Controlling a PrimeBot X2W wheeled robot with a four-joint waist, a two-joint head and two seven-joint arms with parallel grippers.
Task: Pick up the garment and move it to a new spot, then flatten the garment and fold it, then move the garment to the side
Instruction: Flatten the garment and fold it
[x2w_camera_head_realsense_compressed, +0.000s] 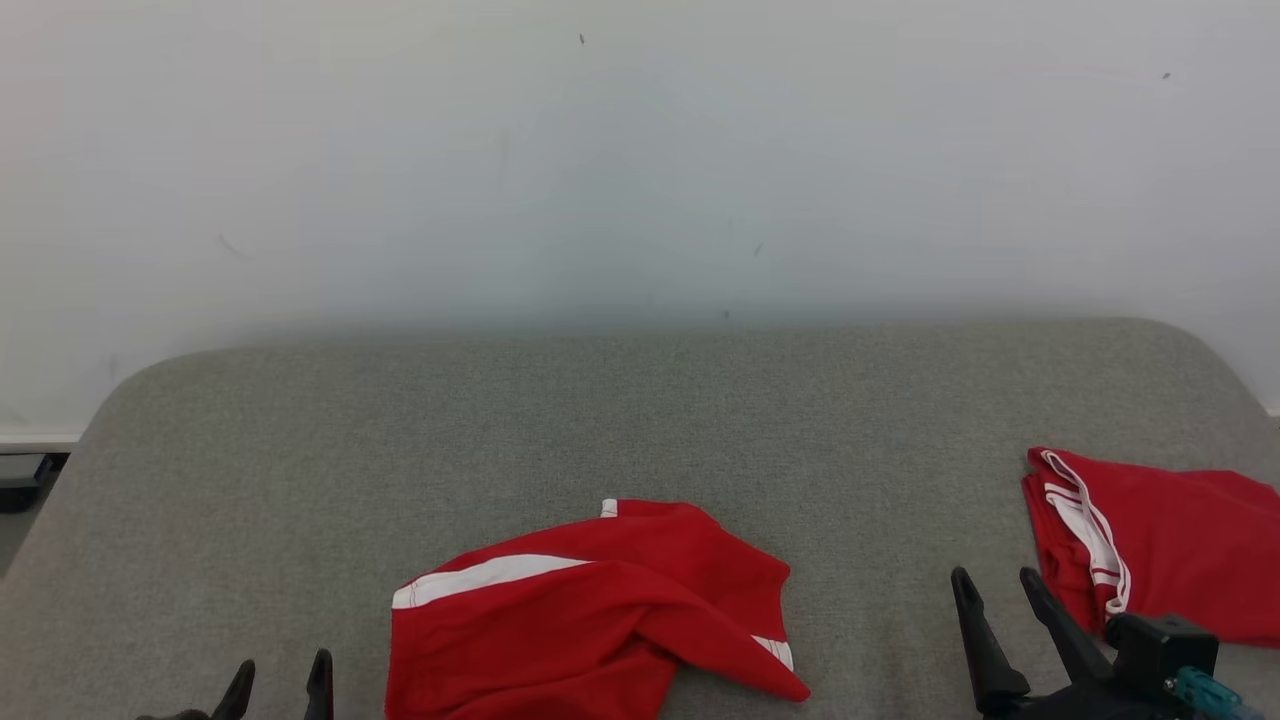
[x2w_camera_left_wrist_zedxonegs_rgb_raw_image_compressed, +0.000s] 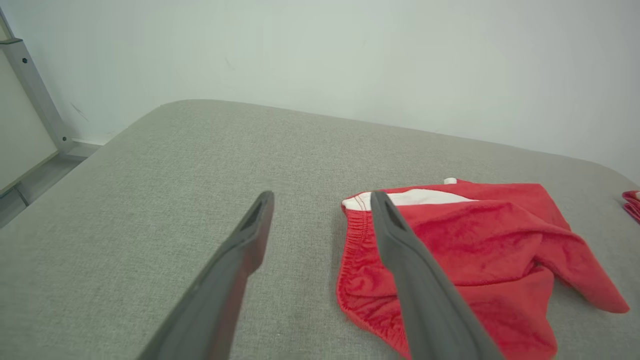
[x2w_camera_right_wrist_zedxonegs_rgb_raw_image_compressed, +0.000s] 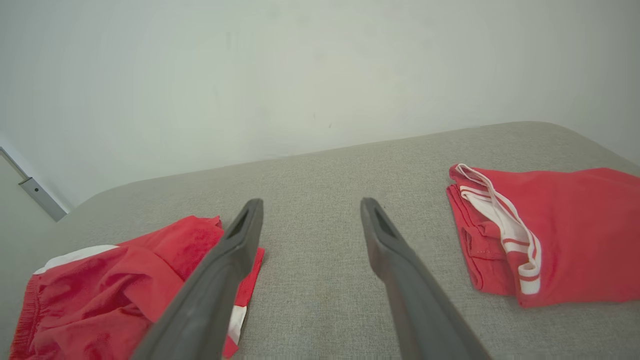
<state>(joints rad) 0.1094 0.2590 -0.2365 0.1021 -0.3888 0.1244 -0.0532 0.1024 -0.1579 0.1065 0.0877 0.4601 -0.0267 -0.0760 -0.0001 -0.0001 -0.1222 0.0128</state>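
While the left tool (x2w_camera_head_realsense_compressed: 285, 662) and right tool (x2w_camera_head_realsense_compressed: 995, 575) sat spread and empty, a shallow pinch could've slipped off the crumpled shorts (x2w_camera_head_realsense_compressed: 590, 610). Floppy fabric, tbh.

Two red garments lay on one grey padded table (x2w_camera_head_realsense_compressed: 640, 420): one crumpled garment (x2w_camera_head_realsense_compressed: 590, 620) at lower centre of the frame, one folded garment (x2w_camera_head_realsense_compressed: 1170, 540) at right. Two grippers showed along the bottom edge, the left gripper (x2w_camera_head_realsense_compressed: 284, 662) and the right gripper (x2w_camera_head_realsense_compressed: 994, 575), each with two dark fingers. One white wall (x2w_camera_head_realsense_compressed: 640, 150) stood behind.
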